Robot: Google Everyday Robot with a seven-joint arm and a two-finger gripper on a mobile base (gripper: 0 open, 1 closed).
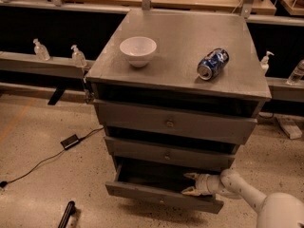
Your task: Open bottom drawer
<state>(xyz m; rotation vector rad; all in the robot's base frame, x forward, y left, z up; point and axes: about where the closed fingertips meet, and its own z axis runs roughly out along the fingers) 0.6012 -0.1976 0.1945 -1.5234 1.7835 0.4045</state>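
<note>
The grey cabinet point(175, 37) has three drawers. The bottom drawer point(142, 192) is pulled out a good way, its dark inside showing behind the plain grey front with a small knob point(162, 201). My gripper point(190, 184) reaches in from the lower right on a white arm point(237, 186). It sits at the right part of the bottom drawer, just above the top edge of the front, its two pale fingers point(190, 176) spread apart, one above the other. The middle drawer point(166, 155) and top drawer point(171, 123) stay pushed in.
A white bowl point(137, 50) and a blue can point(213, 63) lying on its side rest on the cabinet top. A black cable and power brick point(70, 141) lie on the floor at left. Bottles point(42, 50) stand on the ledge behind. A dark object point(66, 215) lies at bottom left.
</note>
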